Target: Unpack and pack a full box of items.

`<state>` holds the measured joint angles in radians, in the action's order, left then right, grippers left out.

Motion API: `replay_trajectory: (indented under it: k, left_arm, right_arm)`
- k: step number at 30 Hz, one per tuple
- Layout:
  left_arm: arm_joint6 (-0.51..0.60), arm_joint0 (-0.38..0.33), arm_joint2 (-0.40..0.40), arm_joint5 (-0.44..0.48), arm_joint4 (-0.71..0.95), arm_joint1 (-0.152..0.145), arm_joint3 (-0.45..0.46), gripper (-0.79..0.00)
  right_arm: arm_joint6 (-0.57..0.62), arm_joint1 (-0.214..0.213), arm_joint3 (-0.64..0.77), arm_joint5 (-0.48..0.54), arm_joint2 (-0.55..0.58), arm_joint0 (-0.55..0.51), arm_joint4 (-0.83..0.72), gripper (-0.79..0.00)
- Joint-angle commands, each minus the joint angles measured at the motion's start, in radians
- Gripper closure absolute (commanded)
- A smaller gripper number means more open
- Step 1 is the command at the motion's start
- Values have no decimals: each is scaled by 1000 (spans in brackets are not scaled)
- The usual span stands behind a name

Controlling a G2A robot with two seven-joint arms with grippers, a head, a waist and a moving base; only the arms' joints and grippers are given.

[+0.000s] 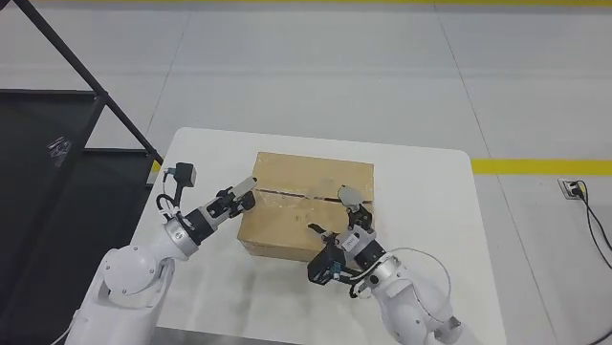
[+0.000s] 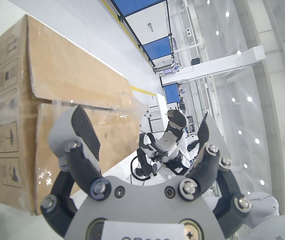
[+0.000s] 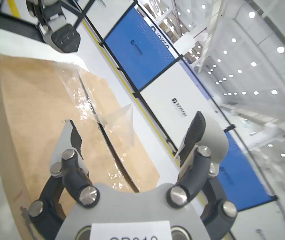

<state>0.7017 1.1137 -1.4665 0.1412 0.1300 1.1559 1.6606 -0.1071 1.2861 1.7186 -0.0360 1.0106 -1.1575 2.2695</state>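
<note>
White rounded table [image 1: 421,249], top view: brown corrugated cardboard box [image 1: 306,178] sits mid-table, flaps closed, seam under crinkled clear tape [image 1: 287,199]. Left gripper [image 1: 241,195] at its left end, right gripper [image 1: 335,213] over the near right edge. Left wrist view: dark textured pads [image 2: 85,128] spread wide, holding nothing, beside the box's end face. Right wrist view: fingers [image 3: 195,131] splayed, empty, above a lifted, glossy tape flap.

Box [image 1: 306,213] on table [image 1: 430,221], left fingers [image 1: 245,185] at left end, right fingers [image 1: 350,194] over top.
</note>
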Motion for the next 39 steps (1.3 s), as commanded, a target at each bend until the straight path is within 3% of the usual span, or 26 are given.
replay_trajectory:
  k: [1,4,7,9,12,14,26,29,39]
  left_arm:
    - [1,1,3,7,11,0,4,-785]
    - [-1,-5,11,9,10,0,3,-785]
    - [0,-14,21,12,14,0,-2,-785]
    - [2,-18,25,15,16,0,-5,-785]
    - [0,-21,28,18,17,-1,-7,-785]
    - [0,-23,29,20,19,-2,-9,-785]
    - [5,-53,62,27,36,-1,-53,-785]
    - [-2,-73,78,34,53,2,-87,-785]
    - [-26,-149,145,64,85,16,-197,-785]
  right_arm:
    - [69,10,-10,-49,-32,15,60,-785]
    - [154,24,-35,-100,-63,38,124,-785]
    - [228,36,-63,-113,-89,62,181,-579]
    - [270,43,-80,-104,-100,76,210,-486]
    - [307,51,-92,-89,-110,88,236,-453]
    - [327,54,-98,-86,-113,90,257,-360]
    - [384,71,-96,-82,-105,78,328,-117]
    - [395,74,-93,-83,-98,71,342,-3]
    - [500,85,-68,-94,-93,24,458,0]
